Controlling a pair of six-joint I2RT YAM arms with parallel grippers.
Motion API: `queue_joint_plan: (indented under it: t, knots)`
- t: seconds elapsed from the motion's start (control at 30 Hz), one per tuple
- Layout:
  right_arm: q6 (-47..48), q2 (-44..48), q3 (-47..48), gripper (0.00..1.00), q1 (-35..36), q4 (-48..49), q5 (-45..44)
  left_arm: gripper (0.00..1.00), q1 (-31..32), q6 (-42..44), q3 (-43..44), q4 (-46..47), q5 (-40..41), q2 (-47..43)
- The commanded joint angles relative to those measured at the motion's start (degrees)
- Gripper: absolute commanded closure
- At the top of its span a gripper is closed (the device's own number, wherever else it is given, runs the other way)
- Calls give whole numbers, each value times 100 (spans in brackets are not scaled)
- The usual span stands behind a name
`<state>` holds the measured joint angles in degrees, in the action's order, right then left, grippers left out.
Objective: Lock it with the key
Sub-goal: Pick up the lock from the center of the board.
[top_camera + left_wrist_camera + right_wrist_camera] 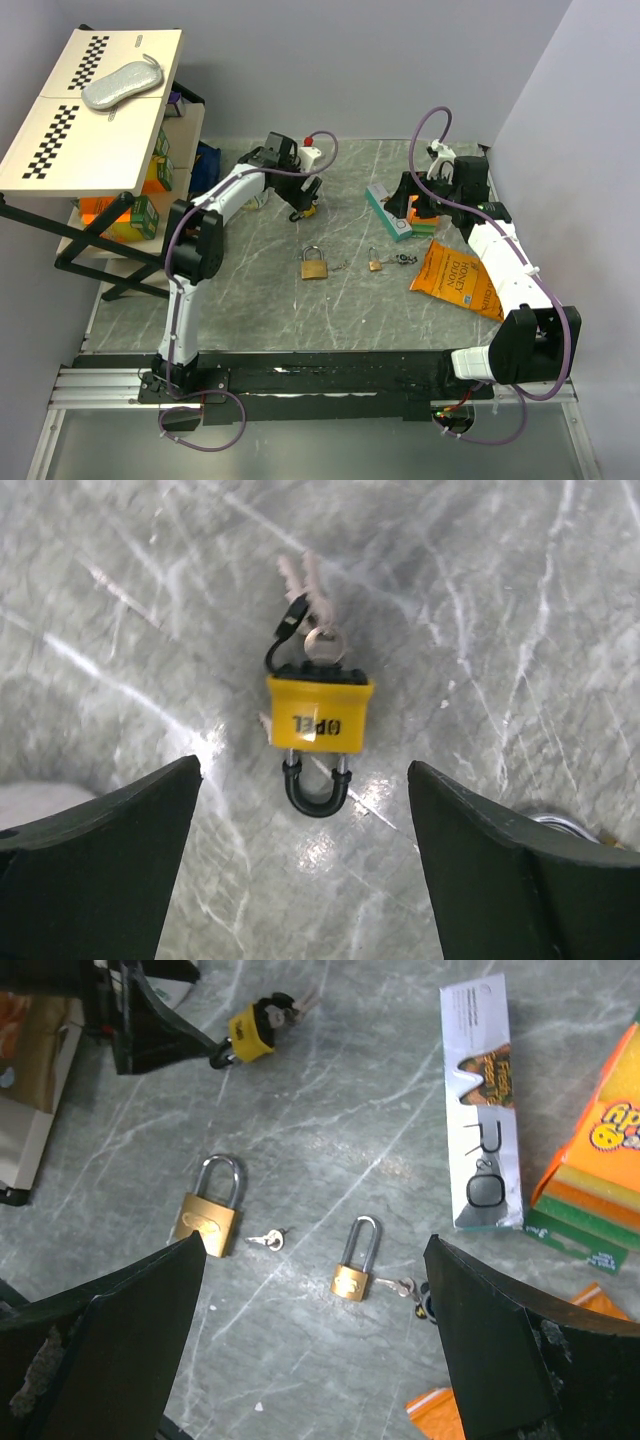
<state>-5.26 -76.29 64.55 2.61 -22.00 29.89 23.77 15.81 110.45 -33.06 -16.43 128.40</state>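
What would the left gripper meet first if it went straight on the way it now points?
The left gripper would probably meet the yellow padlock, lying on the table straight ahead; depth is unclear.

A large brass padlock [208, 1215] and a small brass padlock [355, 1265] are lying mid-frame on the table [330, 1130], a yellow padlock [250, 1032] resting upper left, spread fingers [110, 1360] flanking the lower corners.

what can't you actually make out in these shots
- Yellow padlock: top view, too small and under the left gripper to see whether its key is turned.
- Small brass padlock: right wrist view, its keys partly cut off by a jaw.
- Shiny object: left wrist view, mostly hidden by a jaw.
- Shelf boxes: top view, covered by the checkered board.
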Motion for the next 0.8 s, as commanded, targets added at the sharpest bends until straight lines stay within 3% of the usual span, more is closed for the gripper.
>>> queue_joint_plan:
  t: [0.0, 0.47, 0.6, 0.77]
  knots:
    - [16, 114, 22, 1, -41, 425, 272, 12, 40, 458, 151, 168, -432, 97]
    - [482, 879, -461, 1, -41, 1216, 869, 30, 137, 624, -85, 616, -142, 581]
    - [701, 643, -233, 1, -50, 787, 1062, 43, 154, 747, -278, 730, 8, 555]
    - [894, 694, -215, 1, -50, 776, 1194, 68, 146, 844, -463, 1020, 131, 379]
